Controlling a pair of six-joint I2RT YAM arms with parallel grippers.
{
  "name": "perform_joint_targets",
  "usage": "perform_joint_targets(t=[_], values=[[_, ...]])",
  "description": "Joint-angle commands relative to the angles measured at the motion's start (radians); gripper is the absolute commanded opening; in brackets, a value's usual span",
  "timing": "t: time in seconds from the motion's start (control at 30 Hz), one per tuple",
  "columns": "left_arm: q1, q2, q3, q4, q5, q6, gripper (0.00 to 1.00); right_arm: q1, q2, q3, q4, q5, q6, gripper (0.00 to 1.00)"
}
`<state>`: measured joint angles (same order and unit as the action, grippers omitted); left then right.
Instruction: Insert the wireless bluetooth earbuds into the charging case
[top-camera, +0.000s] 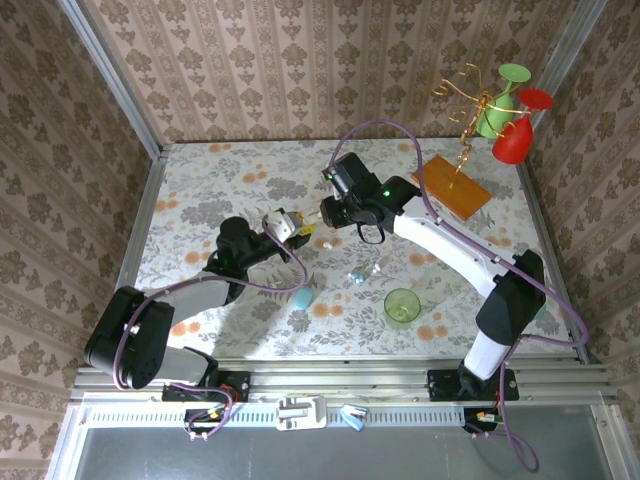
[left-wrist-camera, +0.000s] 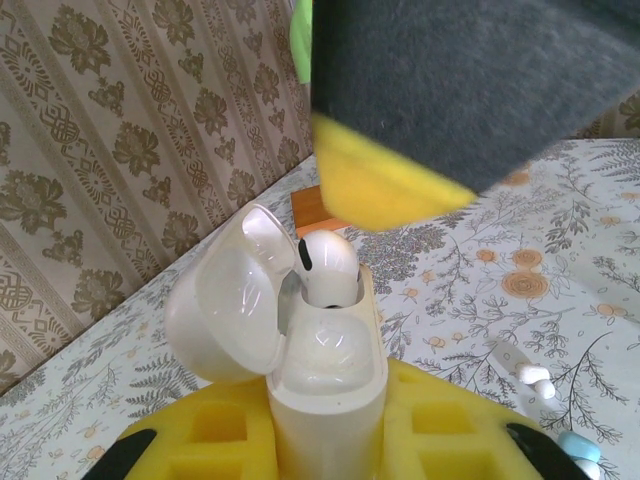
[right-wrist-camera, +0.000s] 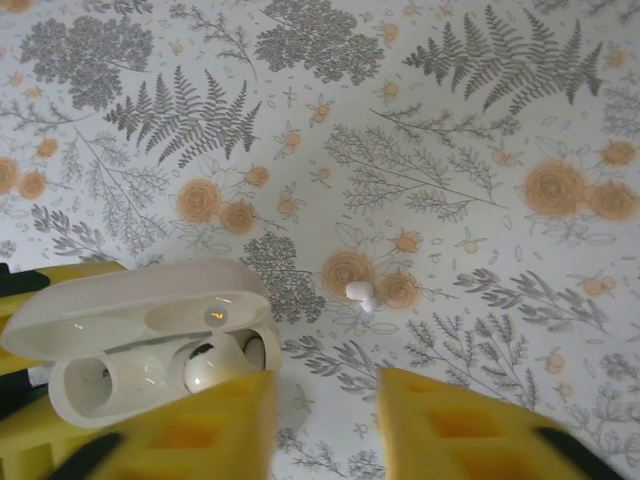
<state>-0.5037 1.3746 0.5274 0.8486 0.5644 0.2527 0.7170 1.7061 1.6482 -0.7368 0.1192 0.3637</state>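
The white charging case (left-wrist-camera: 325, 390) stands upright, its glossy lid (left-wrist-camera: 225, 300) swung open to one side. One white earbud (left-wrist-camera: 328, 265) sits in one of its two sockets, rounded head poking out. A second white earbud (right-wrist-camera: 360, 293) lies loose on the table (right-wrist-camera: 480, 120), and a pale blue earbud (top-camera: 356, 277) lies farther off

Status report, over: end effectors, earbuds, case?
Left end effector shut on open charging case. Right end effector open, empty, over it. One white earbud seated, other socket empty. Loose white earbud on table.
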Motion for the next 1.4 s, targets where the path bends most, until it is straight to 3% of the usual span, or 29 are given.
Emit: perform_joint_targets(t=[0.0, 0.3, 0.47, 0.6, 0.77, 1.37], values=[[-0.006, 0.002, 0.003, -0.002, 0.020, 0.030, 0.00, 0.001, -0.014, -0.013, 0.050, -0.062, 0.023, 0.41], [-0.006, -0.002, -0.003, 0.000, 0.028, 0.028, 0.00, -0.016, 0.005, -0.040, 0.103, -0.129, 0.062, 0.50], [-0.006, -0.006, -0.008, 0.016, 0.025, 0.018, 0.00, -0.024, 0.008, -0.061, 0.123, -0.157, 0.078, 0.50], [-0.006, -0.011, -0.010, 0.025, 0.012, 0.010, 0.00, -0.042, 0.030, -0.061, 0.079, -0.154, 0.095, 0.44], [-0.006, -0.016, -0.005, 0.002, -0.007, 0.022, 0.00, -0.056, 0.011, -0.067, 0.033, -0.113, 0.096, 0.26], [-0.006, 0.001, -0.005, 0.000, 0.003, 0.019, 0.00, -0.060, -0.042, -0.091, 0.073, -0.097, 0.061, 0.01]])
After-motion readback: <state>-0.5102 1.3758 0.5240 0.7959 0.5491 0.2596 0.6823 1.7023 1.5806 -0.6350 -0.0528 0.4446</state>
